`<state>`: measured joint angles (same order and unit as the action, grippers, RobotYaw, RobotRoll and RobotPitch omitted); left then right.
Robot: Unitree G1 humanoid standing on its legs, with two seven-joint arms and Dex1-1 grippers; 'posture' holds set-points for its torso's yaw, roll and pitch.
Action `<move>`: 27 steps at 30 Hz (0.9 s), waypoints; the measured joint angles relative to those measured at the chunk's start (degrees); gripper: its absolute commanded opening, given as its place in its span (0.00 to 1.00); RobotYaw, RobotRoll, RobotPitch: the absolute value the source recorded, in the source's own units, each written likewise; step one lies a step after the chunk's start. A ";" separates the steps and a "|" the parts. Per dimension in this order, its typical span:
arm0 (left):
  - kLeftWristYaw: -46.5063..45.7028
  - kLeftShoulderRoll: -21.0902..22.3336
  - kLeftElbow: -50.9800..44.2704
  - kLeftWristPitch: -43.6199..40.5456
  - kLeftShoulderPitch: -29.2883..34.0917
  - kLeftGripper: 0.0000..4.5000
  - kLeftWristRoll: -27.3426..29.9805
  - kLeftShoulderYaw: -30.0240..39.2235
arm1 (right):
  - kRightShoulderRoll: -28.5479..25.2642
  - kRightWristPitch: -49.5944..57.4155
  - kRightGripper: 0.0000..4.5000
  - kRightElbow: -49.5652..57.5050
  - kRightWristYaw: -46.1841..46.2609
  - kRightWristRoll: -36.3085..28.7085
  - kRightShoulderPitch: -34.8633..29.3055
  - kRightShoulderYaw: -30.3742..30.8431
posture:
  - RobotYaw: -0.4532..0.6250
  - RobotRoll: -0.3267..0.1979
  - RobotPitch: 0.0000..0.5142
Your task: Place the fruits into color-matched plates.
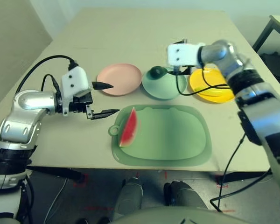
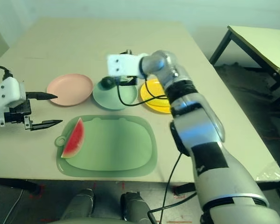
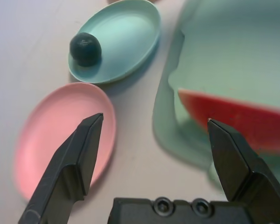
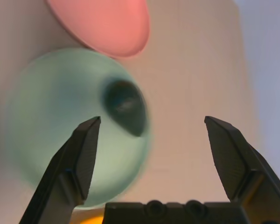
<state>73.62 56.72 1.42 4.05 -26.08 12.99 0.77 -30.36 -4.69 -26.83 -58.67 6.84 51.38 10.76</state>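
Two empty grippers, left and right, spread wide, banana on yellow plate in head views.

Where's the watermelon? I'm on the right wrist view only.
Observer: The watermelon wedge lies on the green cutting board, toward its left end, by the ring handle.
Operator: Left gripper holding anything?
Observer: No. The left gripper is open, with nothing between its fingers.
Operator: I only get part of the pink plate. Anything on the rest?
Observer: Nothing. The whole pink plate is bare in the left eye view.
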 measured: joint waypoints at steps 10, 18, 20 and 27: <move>10.82 -4.80 13.18 23.58 -12.25 1.00 -5.54 -10.46 | -0.19 34.74 1.00 48.41 0.46 -32.46 -39.12 -14.04 | 0.46 0.62 0.15; 17.71 -7.31 14.96 32.46 -12.75 1.00 -6.35 -18.37 | 0.31 24.54 1.00 48.79 -4.89 -35.68 -53.43 -13.99 | 0.46 0.62 0.14; 18.14 -7.53 15.20 33.89 -12.92 1.00 -6.35 -20.01 | 0.32 23.45 1.00 48.72 -5.14 -35.86 -54.68 -13.54 | 0.46 0.62 0.14; 18.22 -7.72 17.14 37.48 -14.24 1.00 -6.69 -25.17 | 0.36 21.43 1.00 48.33 -3.85 -35.85 -54.90 -12.13 | 0.45 0.62 0.14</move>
<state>91.84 49.00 18.56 41.52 -40.32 6.30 -24.40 -30.00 16.74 21.50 -62.52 -29.01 -3.51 -1.38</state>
